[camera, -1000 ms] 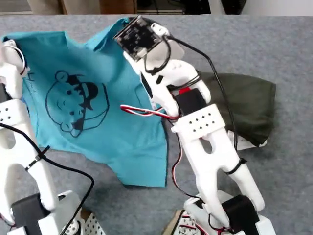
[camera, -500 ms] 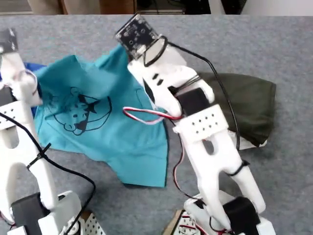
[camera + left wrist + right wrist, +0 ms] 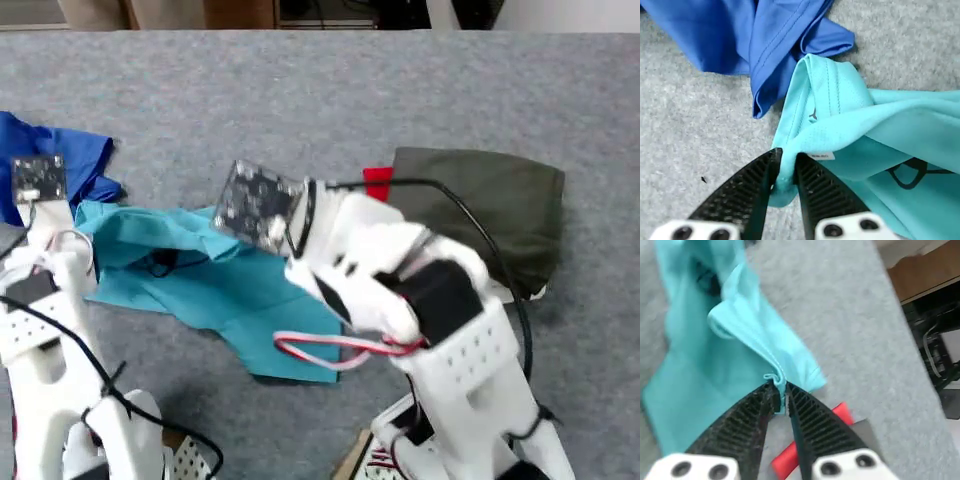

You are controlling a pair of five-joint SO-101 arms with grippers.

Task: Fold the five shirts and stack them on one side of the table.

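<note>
Grey table (image 3: 450, 100); teal shirt (image 3: 235, 295), white tag (image 3: 821, 156) illegible.

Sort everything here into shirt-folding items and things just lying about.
Job: teal shirt, pinched by left hand and right hand; blue shirt; dark green folded garment; red cloth beside it.
Not the job: grey table cover; wooden furniture behind it.

Smooth matt cloth teal shirt (image 3: 225, 290) on rough felt table (image 3: 300, 100).
</note>
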